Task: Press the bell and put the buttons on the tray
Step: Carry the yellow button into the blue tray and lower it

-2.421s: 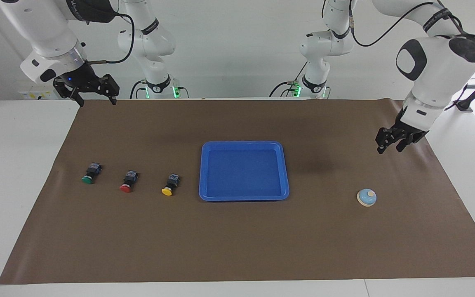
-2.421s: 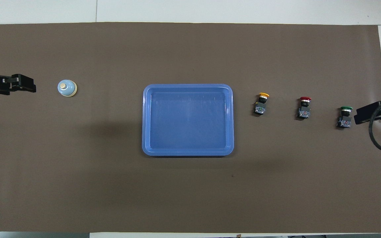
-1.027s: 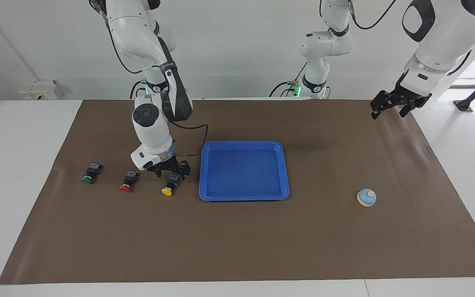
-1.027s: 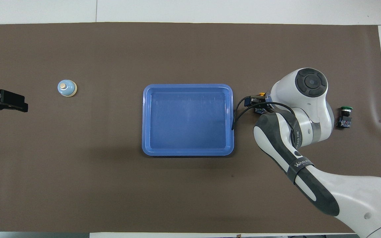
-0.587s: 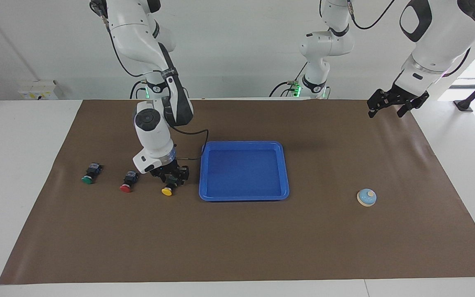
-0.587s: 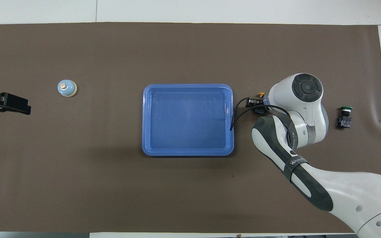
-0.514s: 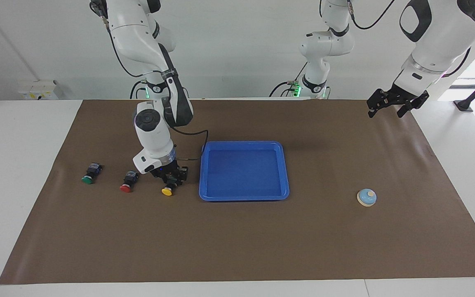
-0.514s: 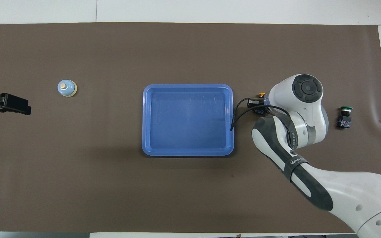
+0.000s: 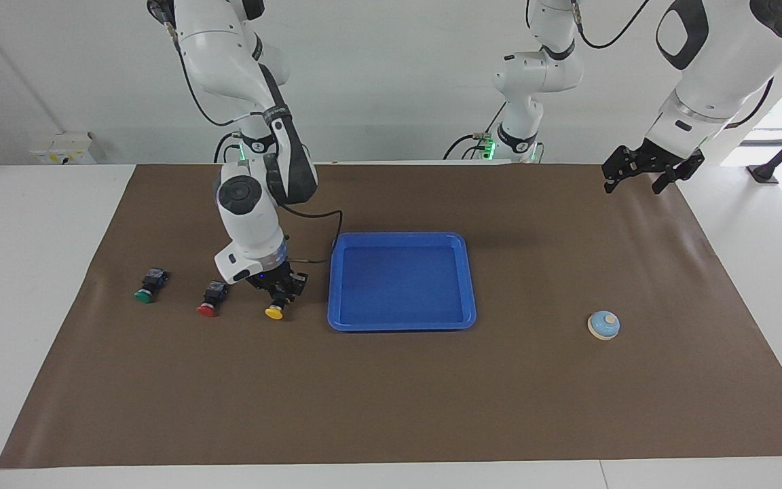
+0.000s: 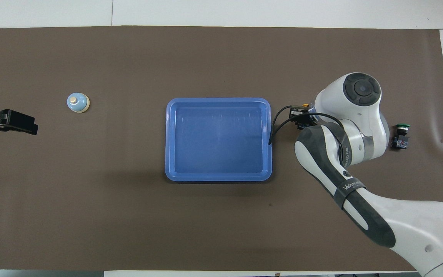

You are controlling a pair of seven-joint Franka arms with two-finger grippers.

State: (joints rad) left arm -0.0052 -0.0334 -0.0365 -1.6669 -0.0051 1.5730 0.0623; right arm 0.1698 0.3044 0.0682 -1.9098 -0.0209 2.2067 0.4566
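My right gripper (image 9: 282,293) is down at the mat beside the tray, shut on the black body of the yellow button (image 9: 273,312). In the overhead view only a sliver of the yellow button (image 10: 305,104) shows past the right gripper (image 10: 300,115). The red button (image 9: 210,299) and green button (image 9: 147,286) lie on the mat toward the right arm's end. The blue tray (image 9: 398,236) sits mid-table with nothing in it. The light-blue bell (image 9: 603,325) stands toward the left arm's end. My left gripper (image 9: 633,180) waits open in the air, over the mat's edge by its base.
A brown mat (image 9: 391,401) covers the table, with white table (image 9: 31,272) around it. In the overhead view the right arm (image 10: 344,127) hides the red button, while the green button (image 10: 401,137), tray (image 10: 218,100), bell (image 10: 77,102) and left gripper (image 10: 25,125) show.
My right gripper has come down and across and closed on the yellow button's body. The left gripper has risen, moved across a little and opened wider. Bell, tray, red and green buttons stay put.
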